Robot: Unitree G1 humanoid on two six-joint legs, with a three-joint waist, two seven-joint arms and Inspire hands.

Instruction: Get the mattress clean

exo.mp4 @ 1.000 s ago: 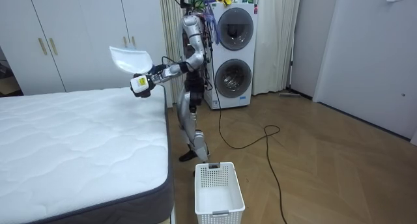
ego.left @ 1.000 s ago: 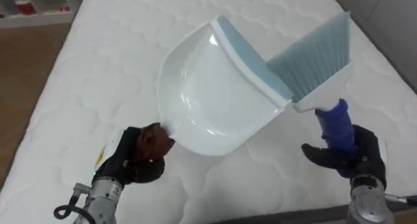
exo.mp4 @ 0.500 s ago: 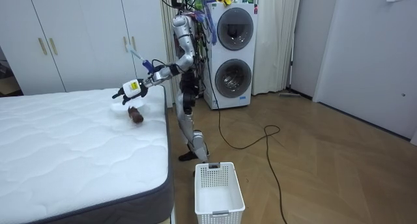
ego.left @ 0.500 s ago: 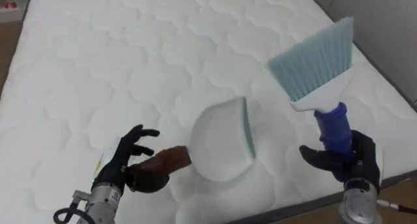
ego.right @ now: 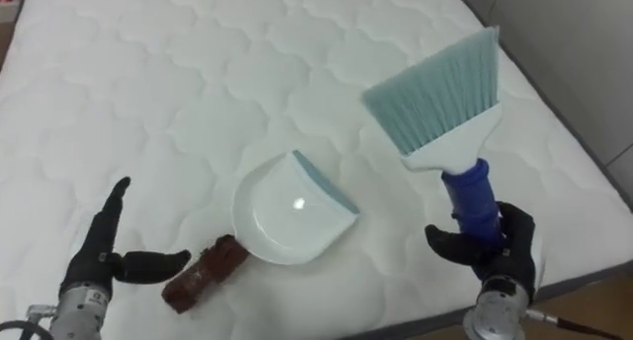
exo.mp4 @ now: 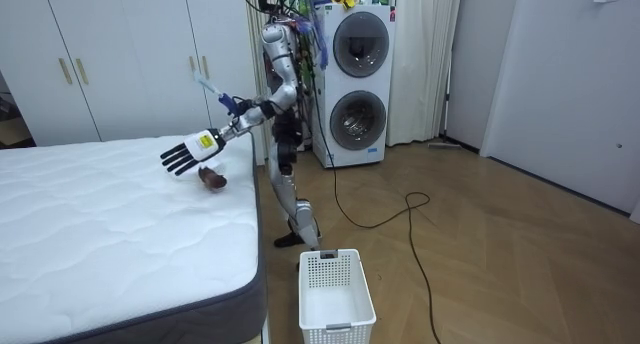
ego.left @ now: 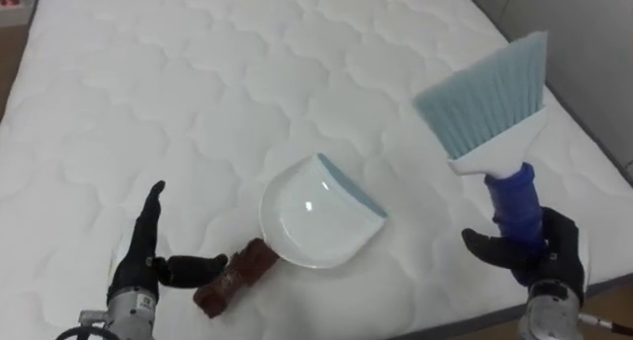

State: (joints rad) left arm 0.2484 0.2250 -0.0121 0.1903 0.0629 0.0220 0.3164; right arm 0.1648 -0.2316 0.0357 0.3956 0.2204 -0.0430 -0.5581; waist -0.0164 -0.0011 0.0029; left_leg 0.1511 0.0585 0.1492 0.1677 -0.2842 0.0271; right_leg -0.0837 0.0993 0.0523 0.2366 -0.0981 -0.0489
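- The left hand [ego.left: 146, 264] hovers low over the near left part of the bed [ego.left: 198, 93], fingers straight and pointing up the mattress, thumb stretched sideways; it holds nothing.
- Its thumb tip reaches the near end of the brown handle [ego.left: 233, 277]; whether the two touch cannot be told.
- That handle belongs to the white dustpan [ego.left: 315, 219], which lies on the quilted white mattress near the front edge, handle slanting toward the left hand. Its pale blue lip is on the far right side.
- To the right of the dustpan and well apart from it, the brush [ego.left: 487, 101] is held above the bed with its light blue bristles fanned upward and its white head just below them.
- The right hand [ego.left: 539, 253] has its fingers curled round the brush's dark blue grip, close to the bed's right edge.
- In the room view the robot stands at the side of the bed by its corner, leaning toward the mattress with both arms stretched over it, the spread left hand lower and farther out than the brush.
- White wardrobe doors [exo.mp4: 110, 54] stand behind the bed, and a stacked washer and dryer [exo.mp4: 358, 84] behind the robot.
- A white slotted basket [exo.mp4: 336, 296] sits on the wooden floor [exo.mp4: 500, 244] just beside the bed's near corner.
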